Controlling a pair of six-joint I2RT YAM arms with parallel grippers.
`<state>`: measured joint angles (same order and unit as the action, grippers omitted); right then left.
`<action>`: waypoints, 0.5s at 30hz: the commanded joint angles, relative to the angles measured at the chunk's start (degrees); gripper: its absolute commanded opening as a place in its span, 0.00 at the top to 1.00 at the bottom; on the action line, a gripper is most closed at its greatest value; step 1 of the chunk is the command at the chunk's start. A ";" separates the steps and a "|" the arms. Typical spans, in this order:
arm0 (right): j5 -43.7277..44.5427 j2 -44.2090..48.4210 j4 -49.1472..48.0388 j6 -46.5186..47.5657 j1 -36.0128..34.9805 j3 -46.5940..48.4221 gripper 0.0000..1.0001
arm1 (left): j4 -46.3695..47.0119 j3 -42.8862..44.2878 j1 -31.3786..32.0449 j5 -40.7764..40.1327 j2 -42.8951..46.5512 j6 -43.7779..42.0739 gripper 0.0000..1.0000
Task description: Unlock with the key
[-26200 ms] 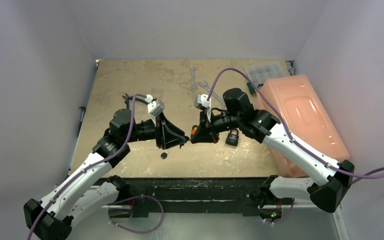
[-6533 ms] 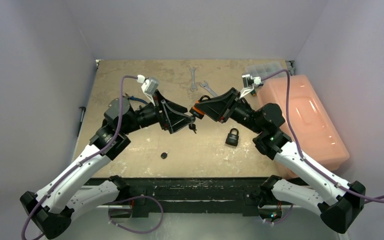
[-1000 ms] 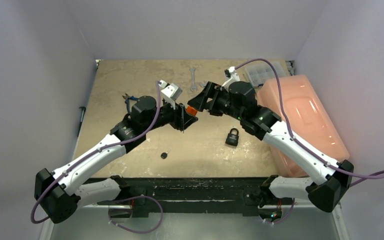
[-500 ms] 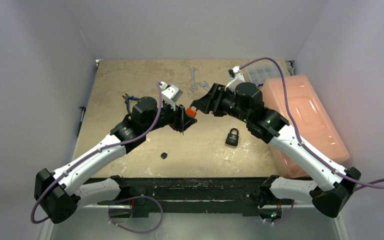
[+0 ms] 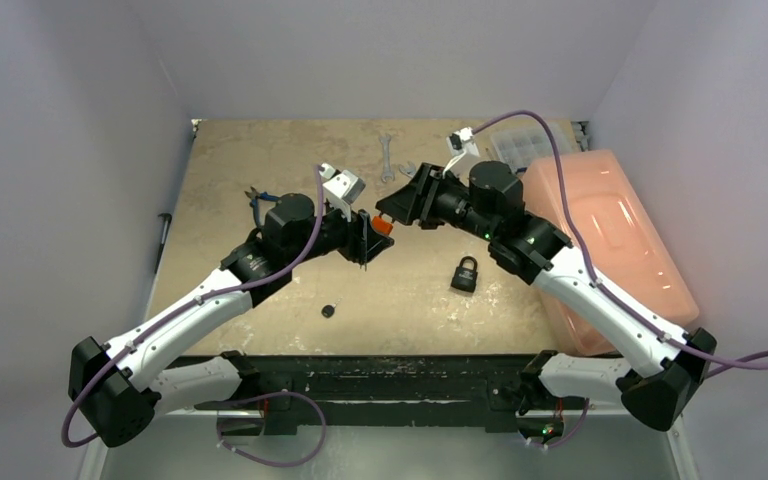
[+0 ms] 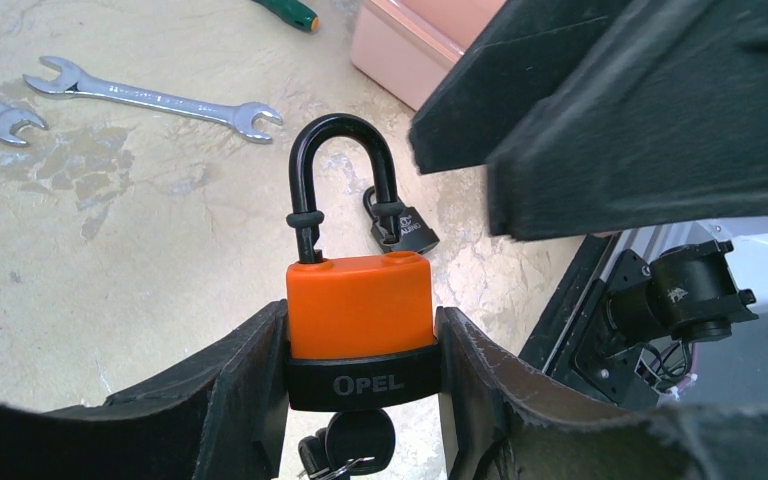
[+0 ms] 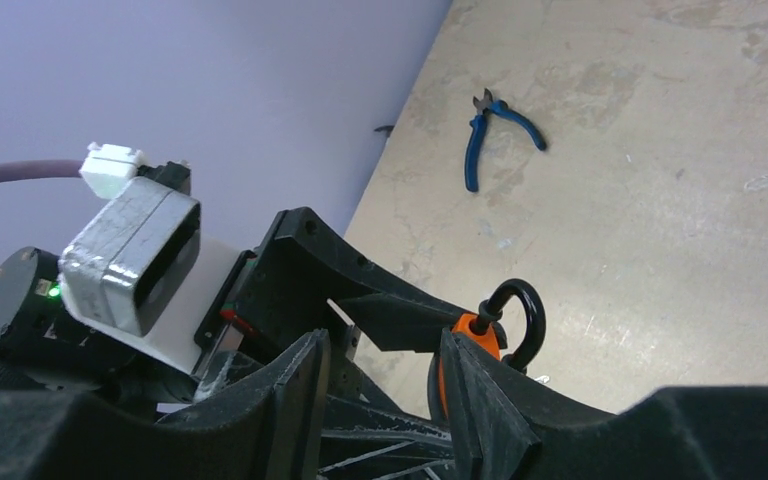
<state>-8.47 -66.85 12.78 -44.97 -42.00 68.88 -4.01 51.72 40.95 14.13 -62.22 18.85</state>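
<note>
**Orange padlock gripped in left pincer, raised off the desk; shackle exposed**

The orange padlock (image 6: 360, 305) was clamped by its flat sides between the fingers of the left pincer (image 6: 360, 335), raised clear of the desk (image 5: 260, 170). Its black shackle (image 6: 345, 130) pointed away from that pincer's palm. A key (image 6: 360, 440) sat in the underside of the lock, toward the palm and partly hidden. One shackle leg showed a thin neck above the body. Whether it had released could not be confirmed.

Assessment: the lock is rigid and probably weighty for its bulk. Its smooth coloured jacket may rotate in the grip when the key is turned. The side walls of the body offer the soundest hold. The shackle is round and thin, so it is best pinched across the bow, and it is likely to slip. The key head gives little purchase.

The right pincer (image 7: 385, 350) hovered just beyond the shackle, fingers parted and holding nothing.

A black padlock (image 6: 403, 228) lay on the desk past the left pincer's tips. A spanner (image 6: 150, 95) lay farther ahead.
</note>
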 commanded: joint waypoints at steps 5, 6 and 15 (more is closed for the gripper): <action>-0.97 -2.23 -3.92 -0.05 -0.18 -0.98 0.50 | 5.00 1.71 0.02 1.16 2.04 1.12 1.00; -0.71 -2.23 -3.92 -0.10 -0.14 -1.29 0.50 | 5.18 1.71 0.05 1.27 2.21 1.33 1.00; -0.77 -2.94 -3.77 -0.55 -0.18 -3.02 0.50 | 5.68 2.25 0.02 2.13 3.14 1.98 1.00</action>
<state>-8.64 -69.38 11.22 -45.04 -42.00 66.13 -3.95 51.75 40.95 14.96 -61.45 20.18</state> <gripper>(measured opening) 0.506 0.507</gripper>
